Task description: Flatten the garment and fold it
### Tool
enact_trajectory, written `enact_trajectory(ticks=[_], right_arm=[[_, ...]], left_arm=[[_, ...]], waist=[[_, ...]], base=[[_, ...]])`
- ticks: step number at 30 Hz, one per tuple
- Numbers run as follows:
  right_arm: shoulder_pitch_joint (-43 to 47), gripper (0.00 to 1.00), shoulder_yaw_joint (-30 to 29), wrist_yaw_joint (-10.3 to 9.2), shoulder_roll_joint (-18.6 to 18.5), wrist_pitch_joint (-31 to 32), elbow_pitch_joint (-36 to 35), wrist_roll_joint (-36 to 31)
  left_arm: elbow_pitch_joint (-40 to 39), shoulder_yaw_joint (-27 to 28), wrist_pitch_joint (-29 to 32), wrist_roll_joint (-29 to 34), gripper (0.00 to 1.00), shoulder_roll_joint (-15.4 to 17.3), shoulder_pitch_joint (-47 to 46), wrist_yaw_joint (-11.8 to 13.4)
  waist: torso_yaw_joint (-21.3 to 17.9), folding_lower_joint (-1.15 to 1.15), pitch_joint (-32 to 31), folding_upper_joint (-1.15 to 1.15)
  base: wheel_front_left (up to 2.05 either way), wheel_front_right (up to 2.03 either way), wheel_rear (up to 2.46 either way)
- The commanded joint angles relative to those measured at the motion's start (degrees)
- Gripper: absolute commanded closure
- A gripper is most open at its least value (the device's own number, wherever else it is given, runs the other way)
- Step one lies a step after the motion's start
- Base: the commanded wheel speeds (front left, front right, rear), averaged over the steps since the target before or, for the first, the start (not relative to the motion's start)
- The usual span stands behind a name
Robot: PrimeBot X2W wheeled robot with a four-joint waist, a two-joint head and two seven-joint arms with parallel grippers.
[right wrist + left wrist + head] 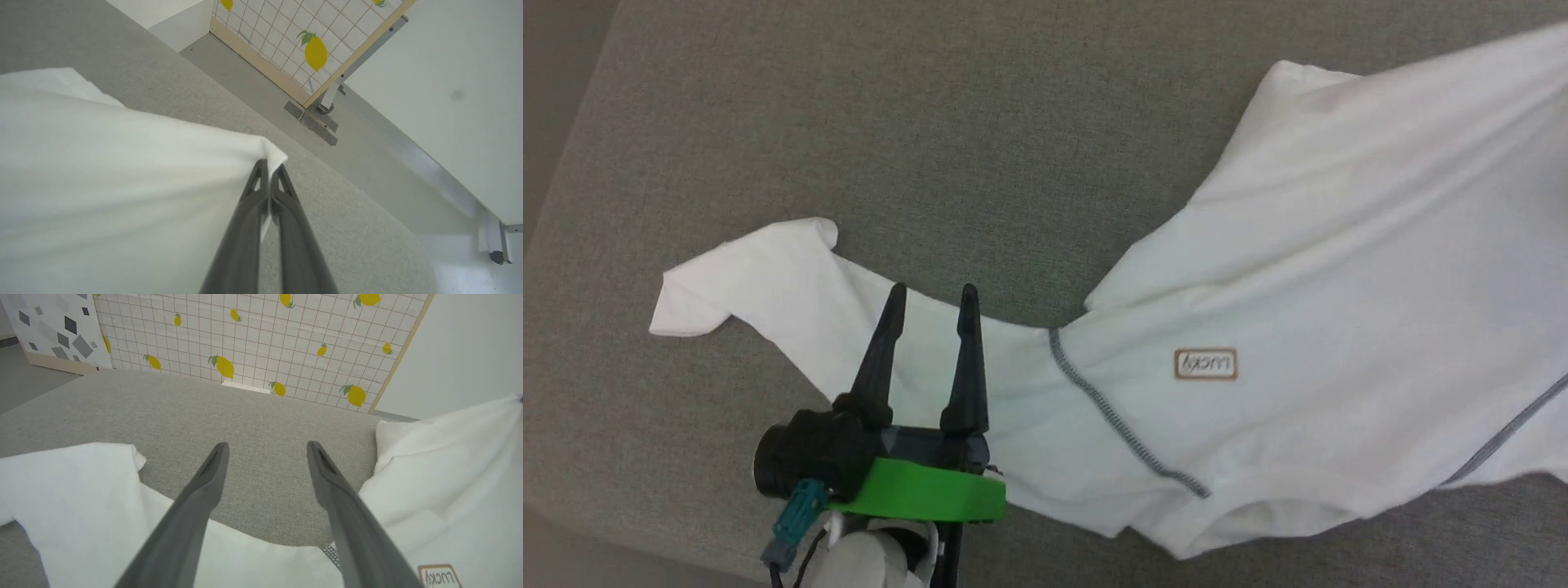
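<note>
Left gripper (933, 287): fingers spread fully apart, holding nothing, poised over one sleeve (792, 286) of the garment (1298, 269); contact with the cloth not clear. Right gripper (269, 164): fingers pressed together, pinching a raised corner of the white fabric. One garment, stretched from near the worktop's (931, 122) left edge toward its right side, neckline toward the near edge. One logo patch (1205, 364), two grey seams (1123, 425). Two grippers.

White garment (1339, 245), grey seam stitching (1119, 425), brown-bordered logo patch (1205, 364); grey surface (931, 122); white grid screen (265, 335) with yellow lemons.
</note>
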Motion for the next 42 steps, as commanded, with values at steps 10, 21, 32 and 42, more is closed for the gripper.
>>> enact_trajectory(ticks=[10, 21, 32, 42], right_arm=[[-18.7, 1.0, 7.1, -0.1, -7.3, -8.8, 9.9, -10.0], [-20.0, 0.0, 8.5, -0.1, -0.3, -13.8, 20.5, -11.1], [-8.3, 0.0, -2.2, -0.1, 5.8, -19.0, 13.0, -5.0], [25.6, 0.0, -20.6, -0.1, 18.8, -20.3, -12.1, -5.1]], left_arm=[[0.0, -2.6, -0.3, -1.0, 0.0, -0.2, -3.1, 0.3], [0.5, -3.9, -0.3, -0.8, 0.0, -0.2, -5.1, 0.7], [1.7, -0.7, -0.3, 1.6, 0.0, -0.1, -3.1, 0.1], [1.7, 2.8, -0.3, 2.4, 0.0, 1.4, 2.5, -0.9]], waist=[[5.1, 0.0, 5.3, 0.0], [4.2, 0.0, 6.1, 0.0], [-2.4, 0.0, -1.6, 0.0], [-8.6, 0.0, -8.7, 0.0]], base=[[0.0, 0.0, 0.0], [0.0, 0.0, 0.0], [0.0, 0.0, 0.0], [0.0, 0.0, 0.0]])
